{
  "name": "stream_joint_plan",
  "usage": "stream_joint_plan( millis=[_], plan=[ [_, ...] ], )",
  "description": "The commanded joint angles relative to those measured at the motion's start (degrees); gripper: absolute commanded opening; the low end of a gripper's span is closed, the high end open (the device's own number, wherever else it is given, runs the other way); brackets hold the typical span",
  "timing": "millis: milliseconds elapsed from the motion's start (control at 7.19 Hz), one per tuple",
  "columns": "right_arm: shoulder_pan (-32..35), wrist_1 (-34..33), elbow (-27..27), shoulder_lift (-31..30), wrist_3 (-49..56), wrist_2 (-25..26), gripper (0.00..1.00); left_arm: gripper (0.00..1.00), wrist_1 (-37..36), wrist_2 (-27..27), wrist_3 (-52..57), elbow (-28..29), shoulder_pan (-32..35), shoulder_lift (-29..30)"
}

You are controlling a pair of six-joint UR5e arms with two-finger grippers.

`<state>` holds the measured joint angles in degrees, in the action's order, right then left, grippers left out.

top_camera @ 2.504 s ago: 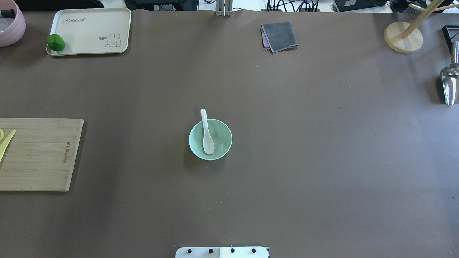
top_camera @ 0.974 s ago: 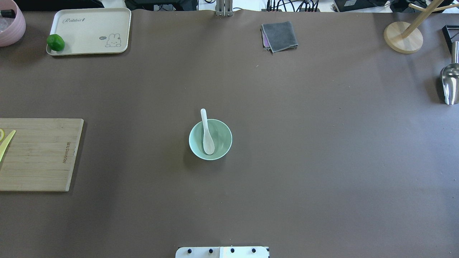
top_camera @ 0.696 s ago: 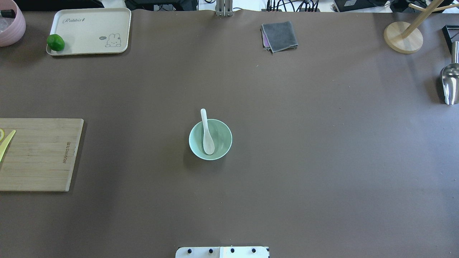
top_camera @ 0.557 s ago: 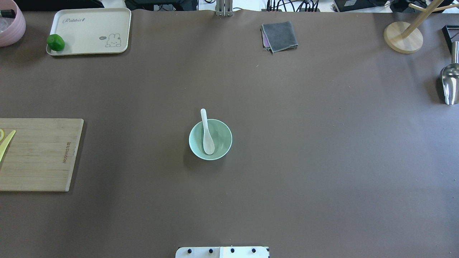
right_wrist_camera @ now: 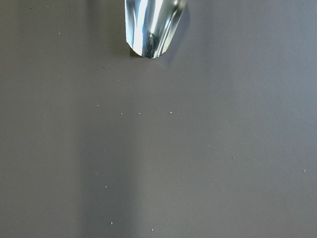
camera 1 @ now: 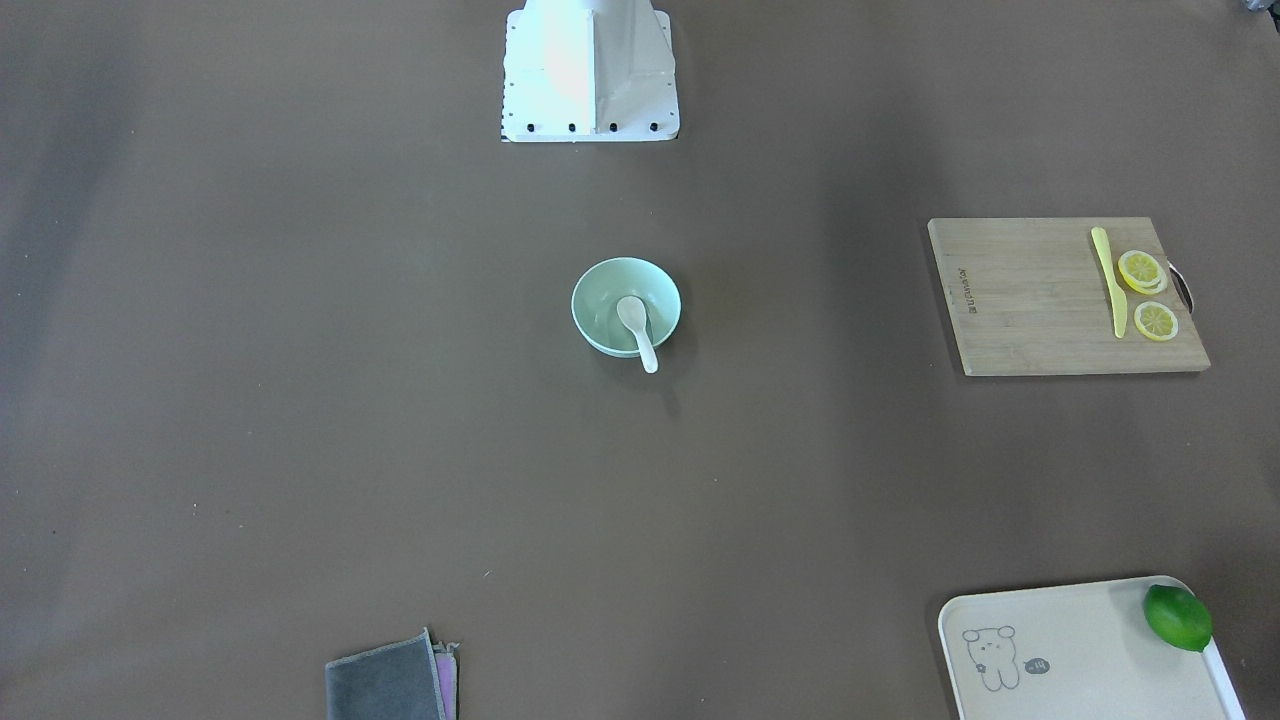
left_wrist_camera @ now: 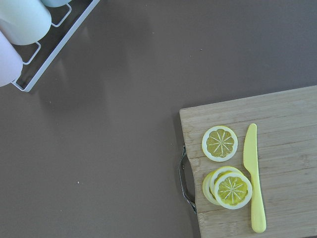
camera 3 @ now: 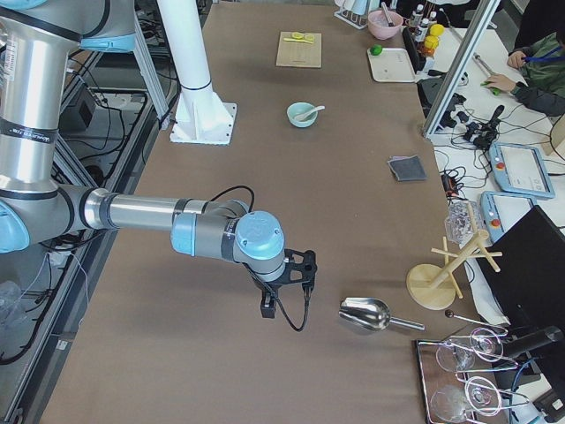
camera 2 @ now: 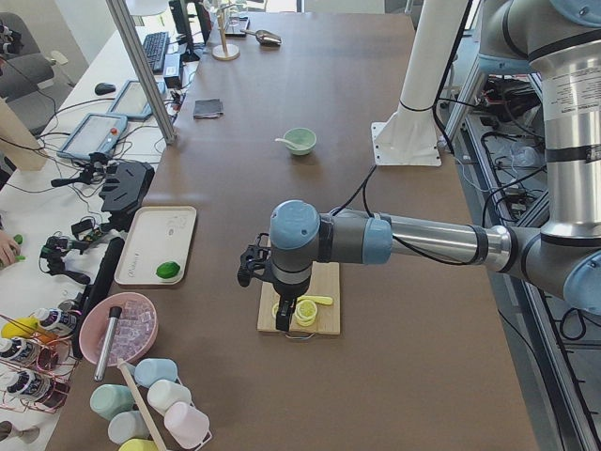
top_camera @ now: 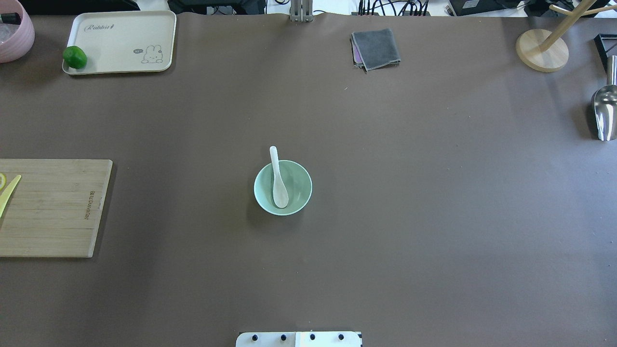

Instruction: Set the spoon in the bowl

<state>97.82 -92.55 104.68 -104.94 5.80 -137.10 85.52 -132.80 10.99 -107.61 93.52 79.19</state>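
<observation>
The white spoon (top_camera: pixel 278 185) lies in the mint-green bowl (top_camera: pixel 300 185) at the table's middle, scoop inside and handle resting over the far rim. Both show in the front view, spoon (camera 1: pixel 636 325) and bowl (camera 1: pixel 600 300), and small in the side views. No gripper is near them. My left gripper (camera 2: pixel 285 319) hangs over the cutting board at the table's left end. My right gripper (camera 3: pixel 267 309) hangs near the metal scoop at the right end. Both show only in the side views, so I cannot tell whether they are open or shut.
A wooden cutting board (top_camera: pixel 53 207) with lemon slices (camera 1: pixel 1140 270) and a yellow knife (left_wrist_camera: pixel 255 173) is at the left. A cream tray (top_camera: pixel 120 43) with a lime (top_camera: pixel 74 57), a grey cloth (top_camera: pixel 376 48), a wooden stand (top_camera: pixel 542 48) and a metal scoop (top_camera: pixel 605 111) line the far and right edges.
</observation>
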Motion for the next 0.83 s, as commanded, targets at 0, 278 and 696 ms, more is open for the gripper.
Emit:
stream_joint_plan(
  millis=[0, 278, 696],
  plan=[
    [0.0, 0.0, 0.0, 0.0, 0.0, 0.0, 1.00, 0.98, 0.1, 0.0, -0.1, -0.1, 0.0, 0.0],
    [0.0, 0.0, 0.0, 0.0, 0.0, -0.2, 1.00, 0.98, 0.0, 0.0, 0.0, -0.3, 0.0, 0.0],
    [0.0, 0.0, 0.0, 0.0, 0.0, -0.4, 1.00, 0.98, 0.0, 0.0, 0.0, -0.3, 0.0, 0.0]
  ],
)
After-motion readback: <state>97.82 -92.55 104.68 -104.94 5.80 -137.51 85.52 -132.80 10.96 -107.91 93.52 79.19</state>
